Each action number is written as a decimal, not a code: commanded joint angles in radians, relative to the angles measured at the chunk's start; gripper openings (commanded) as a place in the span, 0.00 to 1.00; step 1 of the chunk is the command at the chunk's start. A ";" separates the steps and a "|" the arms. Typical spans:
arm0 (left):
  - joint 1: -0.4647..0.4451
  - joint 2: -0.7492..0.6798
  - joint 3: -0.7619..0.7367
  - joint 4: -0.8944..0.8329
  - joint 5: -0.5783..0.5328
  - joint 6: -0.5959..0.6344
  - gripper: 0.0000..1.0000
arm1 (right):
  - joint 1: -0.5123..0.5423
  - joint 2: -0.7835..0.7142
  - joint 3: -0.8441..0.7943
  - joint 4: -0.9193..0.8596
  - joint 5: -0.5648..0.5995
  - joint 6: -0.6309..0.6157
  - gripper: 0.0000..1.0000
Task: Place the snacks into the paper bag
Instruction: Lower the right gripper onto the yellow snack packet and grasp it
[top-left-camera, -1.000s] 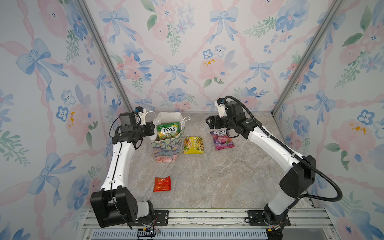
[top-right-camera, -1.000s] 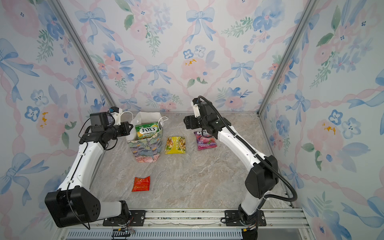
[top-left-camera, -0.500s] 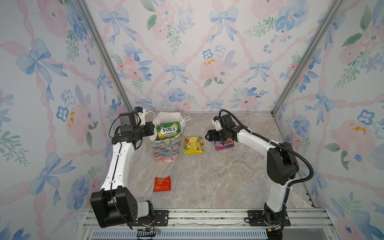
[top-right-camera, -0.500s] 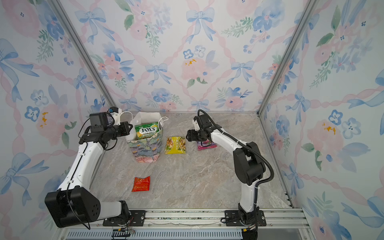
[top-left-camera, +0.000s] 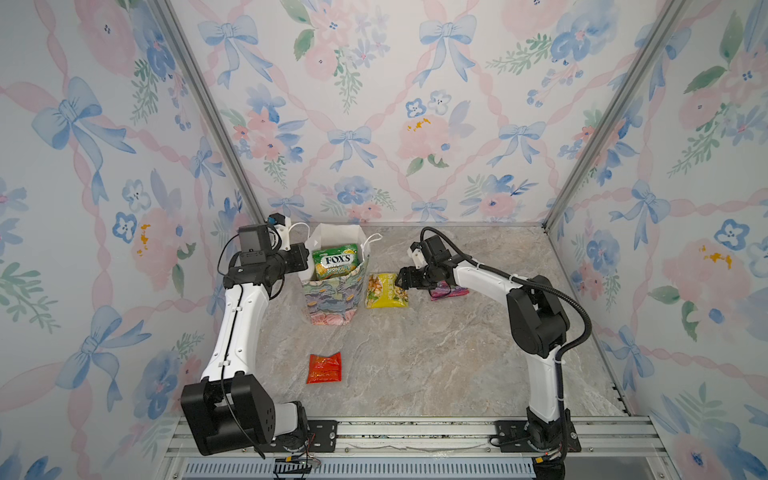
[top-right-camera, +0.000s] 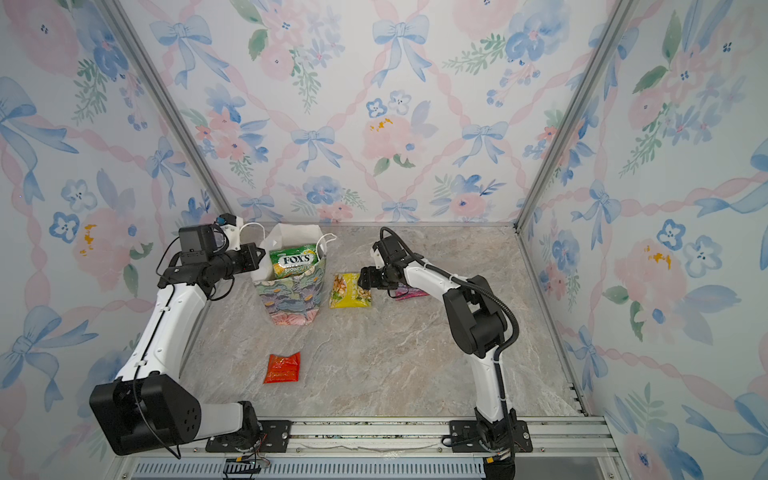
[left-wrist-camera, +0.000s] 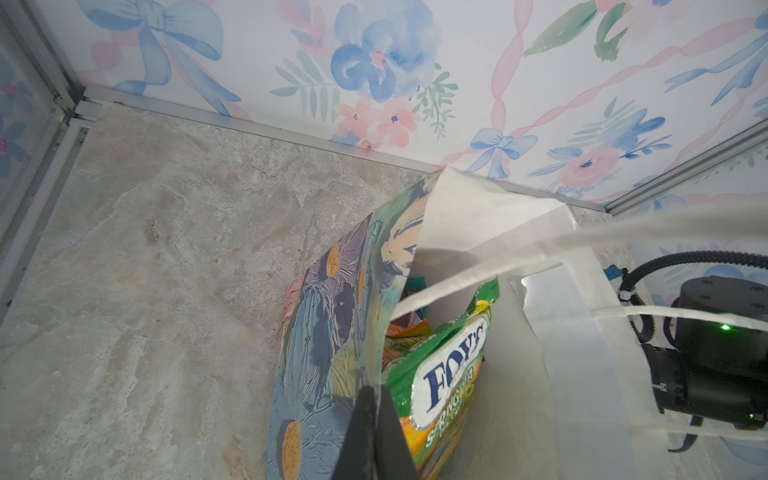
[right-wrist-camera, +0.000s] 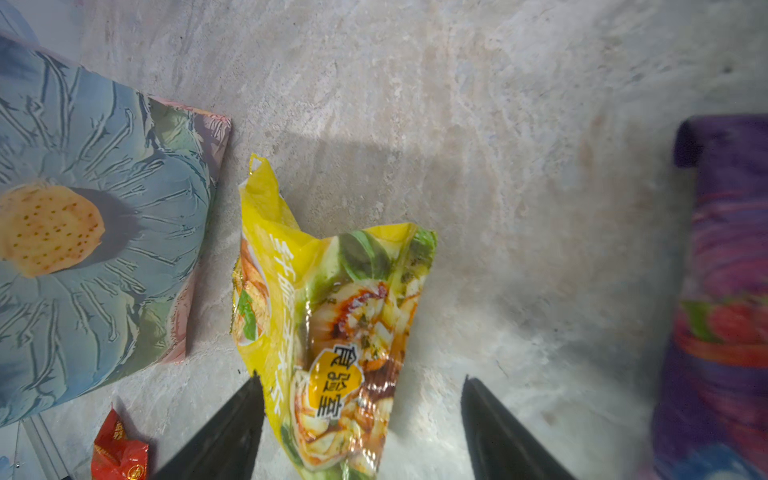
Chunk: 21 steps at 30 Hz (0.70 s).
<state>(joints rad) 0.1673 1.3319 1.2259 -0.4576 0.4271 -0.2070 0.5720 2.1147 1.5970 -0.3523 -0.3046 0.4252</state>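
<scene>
Pastel flower-print paper bag (top-left-camera: 332, 299) with white cord handles stands upright toward the back of a marble-patterned tabletop (top-left-camera: 436, 353), left of centre in both top views. The left gripper (top-left-camera: 306, 262) is clamped tight on the bag's left rim. In the left wrist view its dark fingertips (left-wrist-camera: 357, 436) pinch the printed wall between them, and the bag's mouth gapes open.

A glossy green FOX'S packet (top-left-camera: 336, 262) stands inside, its top showing above the front edge. Other wrappers sit beneath it, too hidden to tell apart.

Just beside the bag, on its right, a flat glossy yellow packet (top-left-camera: 386, 291) lies on the marble. The right gripper (right-wrist-camera: 361, 377) hangs low over one end of it, jaws spread wide with one on each side of the wrapper, gripping nothing. Whether the tips touch the tabletop cannot be told.

A purple packet (top-left-camera: 451, 291) lies near the yellow one, partly hidden under the right arm. A small red-orange packet (top-left-camera: 324, 368) lies alone toward the front, well apart from the bag.
</scene>
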 joint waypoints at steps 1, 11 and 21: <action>0.011 -0.005 -0.012 0.017 0.006 -0.006 0.00 | 0.017 0.039 0.044 0.015 -0.014 0.026 0.77; 0.015 -0.005 -0.012 0.018 0.015 -0.008 0.00 | 0.034 0.096 0.074 0.032 -0.016 0.048 0.66; 0.018 -0.006 -0.012 0.018 0.022 -0.009 0.00 | 0.035 0.068 0.049 0.055 -0.014 0.046 0.27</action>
<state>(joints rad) 0.1738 1.3319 1.2255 -0.4576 0.4347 -0.2073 0.5991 2.1868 1.6424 -0.3084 -0.3111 0.4725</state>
